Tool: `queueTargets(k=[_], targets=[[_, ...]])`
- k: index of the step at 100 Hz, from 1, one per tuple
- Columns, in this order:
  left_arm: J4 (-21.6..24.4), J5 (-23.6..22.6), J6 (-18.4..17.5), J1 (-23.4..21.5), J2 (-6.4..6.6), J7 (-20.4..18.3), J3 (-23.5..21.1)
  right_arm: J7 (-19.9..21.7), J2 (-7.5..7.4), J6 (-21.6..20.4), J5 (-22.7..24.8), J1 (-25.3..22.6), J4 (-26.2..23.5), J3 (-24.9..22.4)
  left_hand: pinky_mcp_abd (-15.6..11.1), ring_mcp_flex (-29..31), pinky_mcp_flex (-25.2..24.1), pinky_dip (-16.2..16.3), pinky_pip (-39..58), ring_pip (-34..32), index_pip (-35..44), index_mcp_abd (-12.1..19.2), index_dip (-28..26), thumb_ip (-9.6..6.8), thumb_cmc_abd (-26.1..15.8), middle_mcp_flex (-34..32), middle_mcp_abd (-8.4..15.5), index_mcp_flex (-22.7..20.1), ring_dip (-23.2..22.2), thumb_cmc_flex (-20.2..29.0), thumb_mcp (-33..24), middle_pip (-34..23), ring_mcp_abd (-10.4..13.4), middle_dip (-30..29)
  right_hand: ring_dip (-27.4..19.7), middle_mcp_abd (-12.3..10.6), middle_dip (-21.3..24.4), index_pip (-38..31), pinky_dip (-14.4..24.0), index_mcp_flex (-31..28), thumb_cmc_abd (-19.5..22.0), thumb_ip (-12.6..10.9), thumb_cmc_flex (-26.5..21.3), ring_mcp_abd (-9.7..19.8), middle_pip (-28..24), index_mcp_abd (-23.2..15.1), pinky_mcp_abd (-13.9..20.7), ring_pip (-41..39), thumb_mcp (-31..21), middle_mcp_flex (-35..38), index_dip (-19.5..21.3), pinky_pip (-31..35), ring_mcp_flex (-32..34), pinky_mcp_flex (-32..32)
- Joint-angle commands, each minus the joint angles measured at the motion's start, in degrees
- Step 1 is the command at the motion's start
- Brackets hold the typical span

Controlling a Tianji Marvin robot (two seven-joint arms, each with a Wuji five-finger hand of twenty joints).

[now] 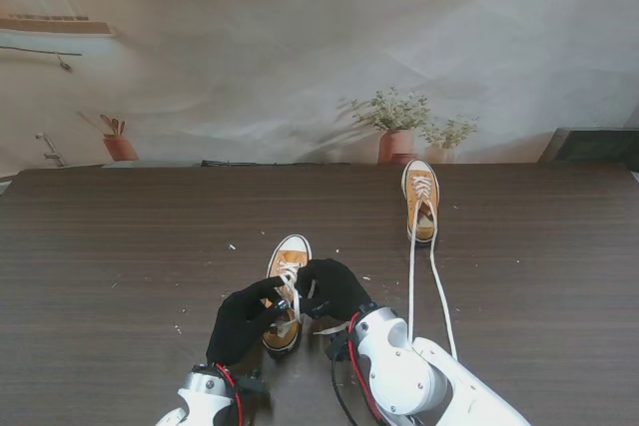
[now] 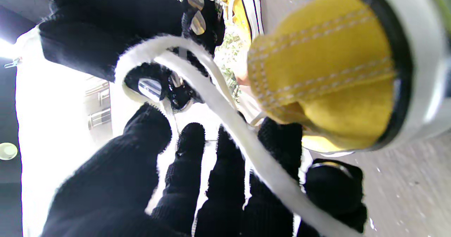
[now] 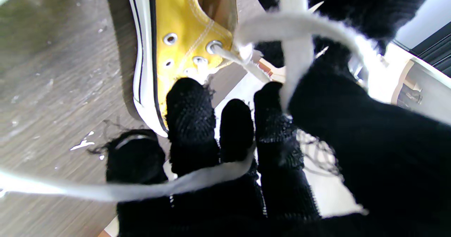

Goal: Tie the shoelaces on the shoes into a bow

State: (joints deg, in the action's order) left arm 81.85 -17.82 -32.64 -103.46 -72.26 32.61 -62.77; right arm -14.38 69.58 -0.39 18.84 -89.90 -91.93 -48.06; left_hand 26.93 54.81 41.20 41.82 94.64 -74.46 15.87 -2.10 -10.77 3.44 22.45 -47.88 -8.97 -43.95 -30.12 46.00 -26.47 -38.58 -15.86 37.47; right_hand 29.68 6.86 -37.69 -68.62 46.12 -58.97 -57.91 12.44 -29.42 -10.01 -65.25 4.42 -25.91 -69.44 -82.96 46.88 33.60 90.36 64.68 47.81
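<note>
Work surface: a dark wood-grain table [image 1: 120, 246], its top scattered with small pale flecks and crumbs, most of them around the near yellow sneaker [image 1: 288, 281], which is taken here as the reference. That sneaker stands near the middle of the table toward my edge, white toe cap pointing away from me. The left hand [image 1: 243, 319], in a black knit glove, sits against the sneaker's left side at the heel end; the right hand [image 1: 334, 288], gloved alike, sits against its right side. Both meet over the sneaker's opening, where the white shoelace [image 1: 291, 286] runs between them. In the left wrist view the lace forms a loop across the fingers [image 2: 225, 180]; in the right wrist view a strand lies over the fingers [image 3: 192, 124] and another crosses near the eyelets. Each hand is part open. A second yellow sneaker [image 1: 420, 199] stands farther away and to the right of the reference, its two loose laces [image 1: 434, 286] trailing toward me. Beyond the table's far edge: a pale backdrop wall [image 1: 300, 37] and two small potted plants [image 1: 397, 127] behind the second sneaker.
</note>
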Motion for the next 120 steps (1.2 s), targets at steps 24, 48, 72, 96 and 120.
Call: queueTargets(k=[24, 48, 72, 96, 120], targets=[[0.4, -1.1, 0.7, -0.3, -0.13, -0.3, -0.2, 3.7, -1.14, -0.7, -0.5, -0.3, -1.1, -0.4, 2.6, -1.6, -0.7, 2.0, -0.5, 1.1, 5.1, 9.7, -3.7, 0.53, 0.1, 0.7, 0.2, 1.9, -2.3, 10.8, 4.8, 3.5, 0.7, 5.5, -0.4, -0.8, -0.7, -2.2, -0.8, -3.4, -1.6, -2.7, 0.1, -0.2, 0.9, -2.2, -0.6, -1.2, -7.0, 1.5, 2.1, 2.2, 2.0, 0.8], [0.1, -1.7, 0.5, -0.2, 0.27, -1.4, -0.3, 6.4, -1.82, -1.4, -1.8, -0.4, -2.1, -0.6, 1.1, -1.4, -0.4, 1.5, 0.1, 0.3, 7.5, 11.1, -4.1, -1.28, 2.8, -2.2, 1.0, -1.0, -2.5, 17.2, 8.4, 8.8, 2.2, 10.6, -0.3, -0.9, -0.9, -2.0, -0.8, -3.5, -1.7, -2.8, 0.0, -0.3, 1.1, -2.2, -0.4, -1.3, -7.0, 1.6, 2.2, 2.2, 1.9, 0.7], [-0.7, -3.2, -0.2, 0.2, 0.01, 0.2, 0.1, 8.2, -2.15, -1.5, -2.6, 0.1, -2.0, -0.2, -0.9, -1.1, -0.2, 0.2, 1.3, -0.3, 7.8, 10.7, -3.7, 0.22, 7.9, -1.6, 1.5, -1.3, -2.2, 11.5, 0.6, 7.9, 3.6, 11.2, -0.1, -0.8, -1.1, -1.8, -0.7, -3.4, -1.7, -2.7, -0.1, -0.3, 1.3, -2.1, 0.0, -1.4, -7.0, 1.7, 2.4, 2.5, 1.7, 0.4], [-1.6, -4.0, -1.4, 0.6, -0.66, 2.7, 0.1, 9.2, -2.27, -0.9, -3.4, 0.2, -1.8, 0.2, -1.6, -0.2, 0.3, 0.0, 1.7, -0.8, 8.9, 12.1, -4.1, 0.72, 9.9, -2.8, 1.9, -4.4, -2.2, 10.9, -2.1, 6.4, 4.6, 10.7, -0.1, -0.5, -1.1, -1.6, -0.7, -3.6, -1.8, -2.7, -0.2, -0.6, 1.5, -1.8, -0.1, -1.5, -7.0, 1.9, 2.4, 2.7, 1.7, 0.3], [-2.0, -4.3, -2.2, 0.9, -0.21, 1.1, 0.1, 9.5, -2.32, -0.6, -3.4, 0.2, -2.0, 0.3, -2.1, 0.3, 0.6, -0.7, 1.9, -1.0, 13.8, 12.4, -3.0, 1.10, 12.1, -4.6, 2.4, -8.6, -1.8, 9.6, -4.0, 6.9, 5.2, 12.6, 0.0, -0.5, -1.2, -1.4, -0.7, -3.6, -1.8, -2.5, -0.3, -0.6, 1.6, -1.9, -0.1, -1.6, -7.0, 1.8, 2.5, 2.8, 1.7, 0.3]])
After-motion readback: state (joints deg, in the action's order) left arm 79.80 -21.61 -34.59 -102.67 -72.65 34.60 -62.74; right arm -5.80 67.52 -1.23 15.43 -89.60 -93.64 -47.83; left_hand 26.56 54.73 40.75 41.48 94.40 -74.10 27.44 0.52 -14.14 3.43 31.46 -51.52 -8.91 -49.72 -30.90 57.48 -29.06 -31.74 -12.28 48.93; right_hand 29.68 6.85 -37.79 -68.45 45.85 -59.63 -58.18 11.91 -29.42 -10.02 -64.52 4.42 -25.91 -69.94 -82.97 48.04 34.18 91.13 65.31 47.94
